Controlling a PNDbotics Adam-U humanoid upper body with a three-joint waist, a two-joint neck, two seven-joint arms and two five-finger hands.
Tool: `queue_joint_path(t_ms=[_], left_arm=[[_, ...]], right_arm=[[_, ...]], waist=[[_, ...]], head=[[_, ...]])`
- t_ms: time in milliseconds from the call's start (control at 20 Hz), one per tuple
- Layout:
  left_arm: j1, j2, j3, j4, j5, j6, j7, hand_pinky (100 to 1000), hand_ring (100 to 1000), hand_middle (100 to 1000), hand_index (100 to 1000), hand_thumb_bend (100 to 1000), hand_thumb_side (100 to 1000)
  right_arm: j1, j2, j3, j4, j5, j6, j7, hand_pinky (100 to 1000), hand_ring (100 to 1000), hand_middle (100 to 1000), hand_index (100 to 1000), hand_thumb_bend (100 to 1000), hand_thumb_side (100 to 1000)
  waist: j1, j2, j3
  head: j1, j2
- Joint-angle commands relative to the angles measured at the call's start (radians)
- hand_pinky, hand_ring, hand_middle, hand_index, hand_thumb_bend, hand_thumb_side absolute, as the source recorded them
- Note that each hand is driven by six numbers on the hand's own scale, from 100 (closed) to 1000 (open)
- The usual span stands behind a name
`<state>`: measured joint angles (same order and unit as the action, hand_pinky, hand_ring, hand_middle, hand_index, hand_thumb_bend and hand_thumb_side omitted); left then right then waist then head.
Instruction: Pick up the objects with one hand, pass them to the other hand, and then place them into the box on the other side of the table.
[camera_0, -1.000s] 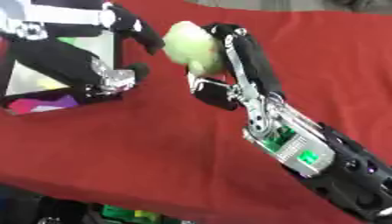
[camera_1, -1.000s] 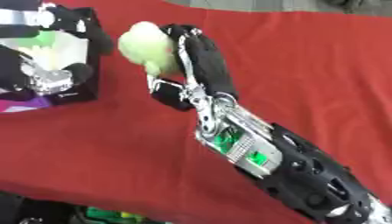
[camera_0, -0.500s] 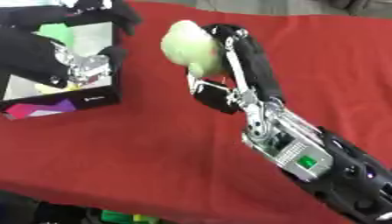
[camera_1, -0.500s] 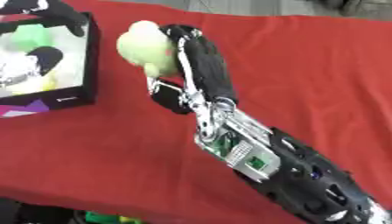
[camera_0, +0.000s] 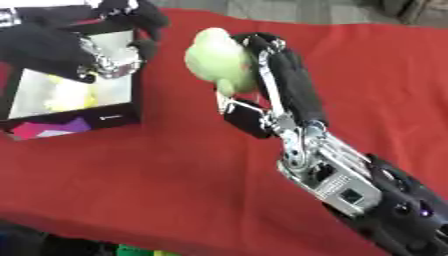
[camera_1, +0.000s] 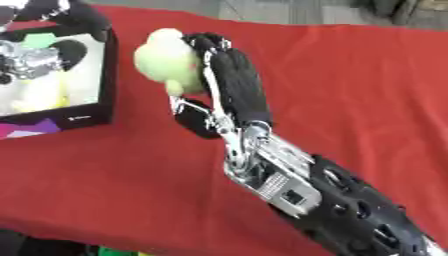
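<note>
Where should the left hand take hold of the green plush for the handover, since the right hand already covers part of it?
Grip the green plush on its rounded bare left face, coming from the box side. The right hand covers its right side with curled fingers, so only the left and upper bulge is free. The left hand is already over the box.

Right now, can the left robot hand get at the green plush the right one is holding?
Probably yes. The left robot hand is over the box, and the green plush in the right robot hand faces it across bare red cloth with nothing between.
</note>
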<state>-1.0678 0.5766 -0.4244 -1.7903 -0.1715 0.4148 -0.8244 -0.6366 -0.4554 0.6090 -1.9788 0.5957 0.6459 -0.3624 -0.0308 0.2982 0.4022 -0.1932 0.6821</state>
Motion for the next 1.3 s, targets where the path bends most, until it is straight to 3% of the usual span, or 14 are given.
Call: queue_joint_path(t_ms=[50, 400, 1300], left_arm=[[-0.029, -0.002, 0.001, 0.02, 0.0, 0.035, -0.041, 1000, 946, 792, 922, 100, 709], [-0.044, -0.018, -0.009, 0.065, -0.018, 0.022, -0.052, 1000, 951, 796, 925, 100, 731], [-0.064, -0.046, -0.033, 0.138, -0.103, -0.008, -0.07, 1000, 963, 815, 949, 100, 717]], right_arm=[[-0.023, -0.008, 0.0, -0.021, 0.035, -0.029, 0.018, 670, 476, 454, 528, 100, 100], [-0.047, -0.032, -0.01, -0.021, 0.038, -0.054, 0.065, 673, 478, 454, 530, 100, 100], [-0.06, -0.032, -0.002, -0.021, 0.104, -0.13, 0.078, 677, 481, 454, 532, 100, 100]], waist=[[0.008, -0.022, -0.002], [0.01, -0.036, -0.011], [0.012, -0.04, -0.012]], head=[[0.008, -0.01], [0.023, -0.001], [0.033, -0.007]])
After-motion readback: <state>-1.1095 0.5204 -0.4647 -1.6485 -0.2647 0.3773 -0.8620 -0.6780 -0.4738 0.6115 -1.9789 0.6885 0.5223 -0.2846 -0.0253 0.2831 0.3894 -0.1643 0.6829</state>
